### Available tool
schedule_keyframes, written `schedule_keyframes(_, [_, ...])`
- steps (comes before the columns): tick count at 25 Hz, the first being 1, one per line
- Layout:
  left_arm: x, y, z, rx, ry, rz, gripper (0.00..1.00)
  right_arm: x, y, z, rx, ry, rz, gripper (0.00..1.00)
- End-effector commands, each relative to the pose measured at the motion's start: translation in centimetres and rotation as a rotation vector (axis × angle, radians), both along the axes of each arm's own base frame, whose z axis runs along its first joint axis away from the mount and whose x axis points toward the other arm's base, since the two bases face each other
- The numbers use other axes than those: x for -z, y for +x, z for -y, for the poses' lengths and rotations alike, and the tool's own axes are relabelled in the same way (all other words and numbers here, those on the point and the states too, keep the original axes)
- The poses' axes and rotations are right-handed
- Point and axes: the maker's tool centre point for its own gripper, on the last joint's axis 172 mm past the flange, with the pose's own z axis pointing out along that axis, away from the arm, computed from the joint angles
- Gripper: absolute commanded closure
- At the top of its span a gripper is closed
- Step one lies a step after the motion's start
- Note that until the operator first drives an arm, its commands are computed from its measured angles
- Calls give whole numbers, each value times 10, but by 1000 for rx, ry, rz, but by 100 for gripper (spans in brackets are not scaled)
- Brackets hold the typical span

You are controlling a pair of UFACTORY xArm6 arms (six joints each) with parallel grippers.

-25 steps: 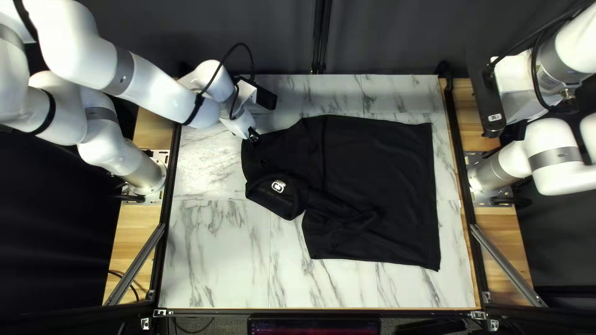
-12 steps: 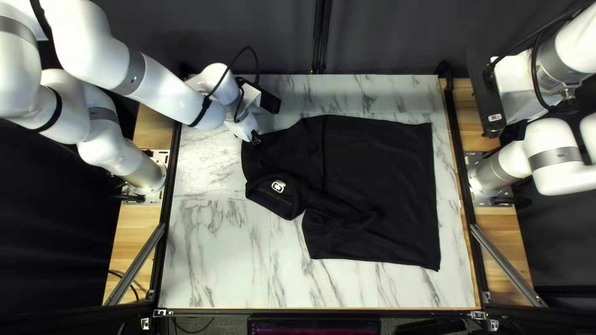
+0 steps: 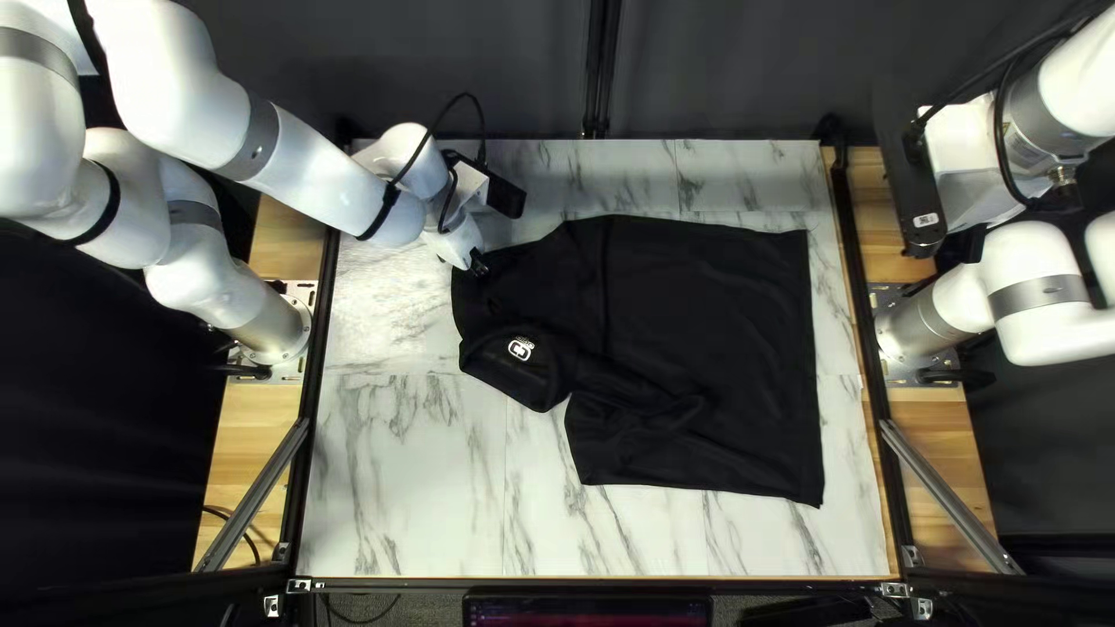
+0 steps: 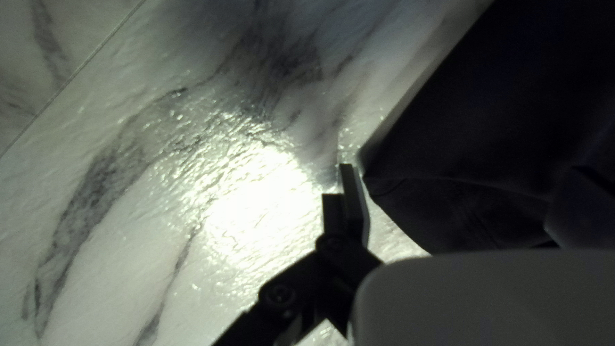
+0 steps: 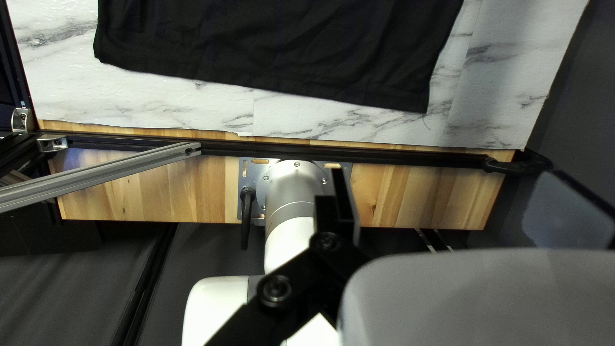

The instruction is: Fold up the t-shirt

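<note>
T-shirt [image 3: 688,348], black, lies flat on the marble tabletop [image 3: 409,488], from centre out to 3 o'clock in the top left view. It is partly folded, with a bunched lump carrying a white logo [image 3: 520,350] at its 9 o'clock side and a straight hem along 3 o'clock. Handling, my read: light, limp knit, zero stiffness, not fragile. It'll sag from any pinch point and drag whatever isn't lifted, and stacked layers may slide on each other (black on black, so the layer count is hard to read). Best hold looks like a corner or a doubled edge with one finger under all layers, not mid-panel. Left arm [image 3: 287,174] reaches in from 9 o'clock with the wrist pitched down and the left jaws at the cloth's 10 o'clock corner, released and holding nothing. In the left wrist view one finger [image 4: 353,192] sits low, just beside the corner, and the other looks to be over the cloth, so they straddle the edge. Can't tell if the tip touches marble. Right arm [image 3: 1002,296] is parked off the tabletop at 3 o'clock, right jaws released and empty, looking back at its own base [image 5: 288,192].
</note>
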Motion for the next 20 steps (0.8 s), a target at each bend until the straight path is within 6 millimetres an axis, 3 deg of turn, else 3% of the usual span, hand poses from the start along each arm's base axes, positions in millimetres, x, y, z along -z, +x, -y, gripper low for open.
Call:
schedule_keyframes(1, [2,1,0,5,-8,2,0,0,0,0,0,0,0,0])
schedule_keyframes(4, [2,2,1,12,-13,5,0,0,0,0,0,0,0,0])
schedule_keyframes(6, [2,3,1,17,-15,6,11,0,0,0,0,0,0,0])
schedule_keyframes(7, [2,4,1,20,-16,6,11,0,0,0,0,0,0,0])
schedule_keyframes(8, [2,4,1,21,-16,6,36,0,0,0,0,0,0,0])
schedule_keyframes(9, [2,4,1,25,-16,6,52,0,0,0,0,0,0,0])
schedule_keyframes(12, [-1,5,3,33,-14,6,91,0,0,0,0,0,0,0])
schedule_keyframes(17, [-7,7,8,47,-7,4,90,0,0,0,0,0,0,0])
schedule_keyframes(20, [-23,10,17,57,6,5,92,0,0,0,0,0,0,0])
